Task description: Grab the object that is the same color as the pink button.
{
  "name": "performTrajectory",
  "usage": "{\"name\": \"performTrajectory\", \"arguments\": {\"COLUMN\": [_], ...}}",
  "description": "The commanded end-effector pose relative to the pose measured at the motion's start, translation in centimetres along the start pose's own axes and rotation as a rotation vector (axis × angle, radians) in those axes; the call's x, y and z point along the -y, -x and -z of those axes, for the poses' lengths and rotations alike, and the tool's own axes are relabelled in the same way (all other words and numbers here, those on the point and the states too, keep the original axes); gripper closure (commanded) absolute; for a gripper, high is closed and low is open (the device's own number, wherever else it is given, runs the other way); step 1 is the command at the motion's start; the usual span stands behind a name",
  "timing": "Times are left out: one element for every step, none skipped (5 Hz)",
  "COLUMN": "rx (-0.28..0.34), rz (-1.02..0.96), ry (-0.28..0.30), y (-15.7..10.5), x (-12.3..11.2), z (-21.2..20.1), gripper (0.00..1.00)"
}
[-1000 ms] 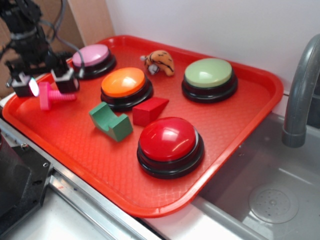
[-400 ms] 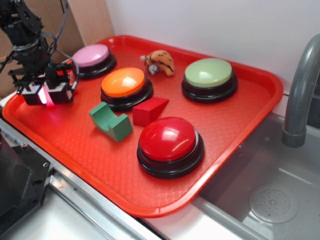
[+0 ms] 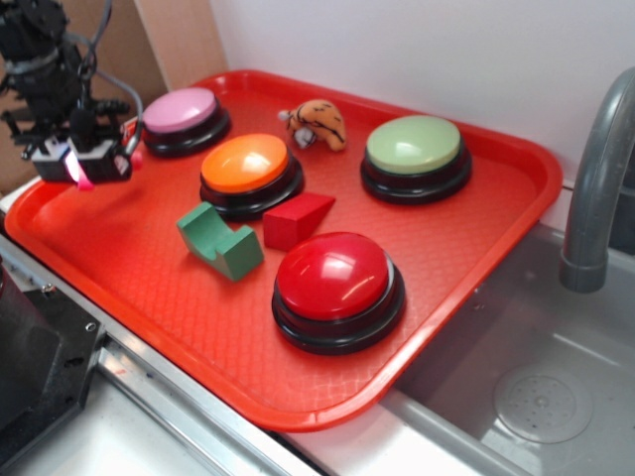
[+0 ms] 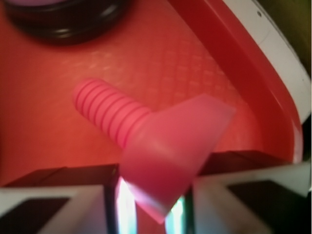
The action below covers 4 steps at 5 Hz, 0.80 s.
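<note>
Counts of the items on the red tray (image 3: 516, 188).
Four dome buttons: one pink button (image 3: 180, 109), one orange (image 3: 244, 163), one pale green (image 3: 414, 144), one red (image 3: 332, 274). Two blocks: one green notched block (image 3: 220, 241), one red wedge (image 3: 297, 218). One pink toy bolt (image 4: 161, 151). One small tiger figure (image 3: 317, 123). One tray; one grey faucet (image 3: 595, 188).

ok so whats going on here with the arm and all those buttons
The robot's gripper is shut on a small pink toy bolt, clamping its flat head while the threaded shaft sticks out free. It hangs above the left end of the red tray, close to the pink button that the bolt matches in colour. The orange button, red button, green button, green notched block, red wedge block and toy tiger sit on the tray.
</note>
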<state>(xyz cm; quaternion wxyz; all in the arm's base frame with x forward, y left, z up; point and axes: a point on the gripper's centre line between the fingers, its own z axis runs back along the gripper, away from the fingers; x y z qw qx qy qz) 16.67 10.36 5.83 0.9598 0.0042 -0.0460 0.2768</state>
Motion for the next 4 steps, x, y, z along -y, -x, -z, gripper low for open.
{"name": "performTrajectory", "arguments": {"rx": [-0.056,-0.09,-0.075,-0.076], "rz": [0.253,0.45,0.607,0.667], "ry": [0.04,0.101,0.145,0.111], "y": [0.7,1.9,3.0,3.3], "x": [3.1,4.8,7.1,7.7], "z": [-8.8,-12.0,-14.2,-15.3], "gripper": [1.0,1.0,1.0,1.0]}}
